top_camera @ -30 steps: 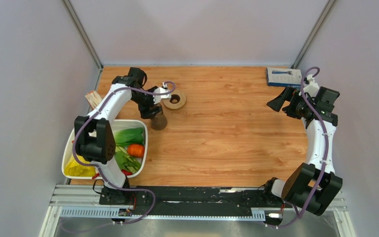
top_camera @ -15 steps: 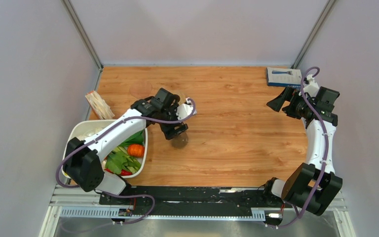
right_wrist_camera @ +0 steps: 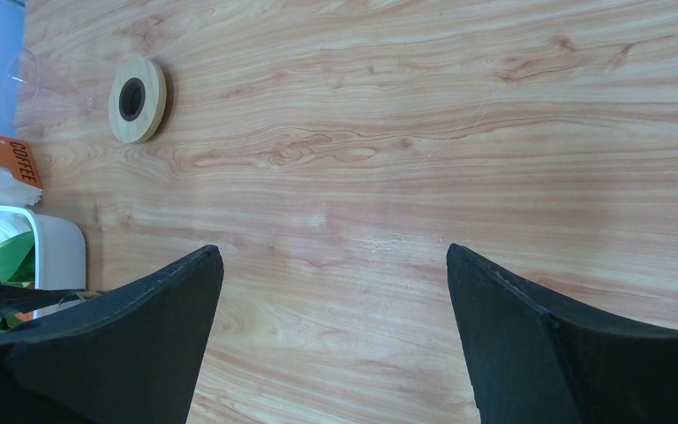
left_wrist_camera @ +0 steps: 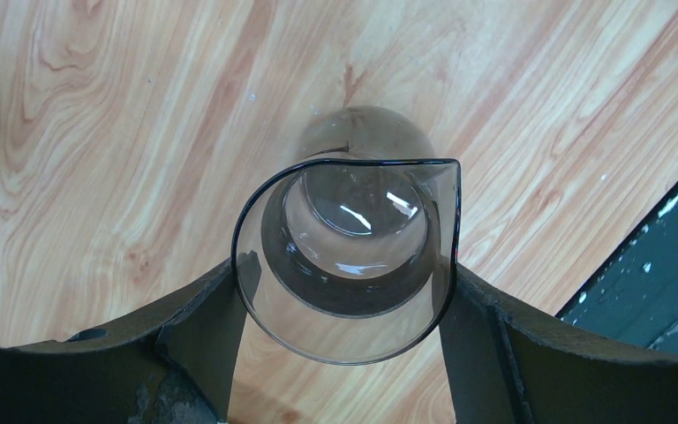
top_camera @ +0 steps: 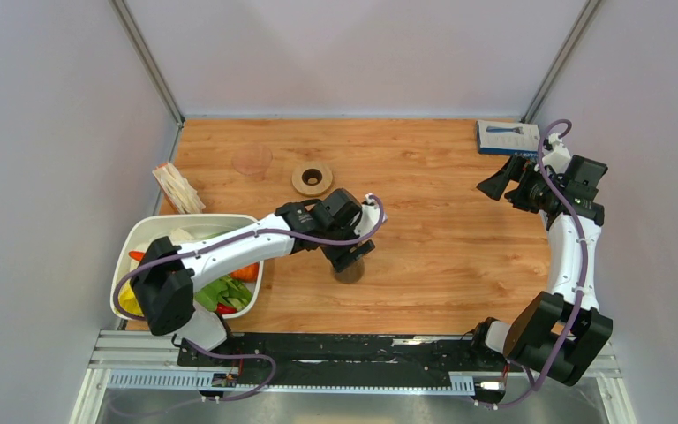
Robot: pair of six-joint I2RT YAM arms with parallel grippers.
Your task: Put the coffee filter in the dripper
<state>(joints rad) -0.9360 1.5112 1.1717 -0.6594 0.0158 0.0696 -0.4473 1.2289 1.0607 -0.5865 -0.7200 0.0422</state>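
Note:
The dripper's tan ring base (top_camera: 312, 178) with its centre hole lies at the back left. A clear cone (top_camera: 252, 161) lies just left of it, apart from the ring. Both show in the right wrist view: the ring (right_wrist_camera: 137, 99) and the cone (right_wrist_camera: 40, 88). White coffee filters stand in an orange pack (top_camera: 177, 187) by the left wall. My left gripper (top_camera: 350, 256) is shut on a small brown-tinted glass cup (left_wrist_camera: 353, 221) at the table's middle front. I cannot tell if the cup touches the wood. My right gripper (right_wrist_camera: 331, 252) is open and empty at the right side (top_camera: 497, 185).
A white bin (top_camera: 141, 243) of vegetables sits at the front left, partly under the left arm. A blue box (top_camera: 508, 137) lies at the back right corner. The dark front rail (left_wrist_camera: 671, 256) is close to the cup.
My left arm has carried the glass cup from beside the tan ring towards the front middle of the table, leaving the ring uncovered. The right arm has not moved.

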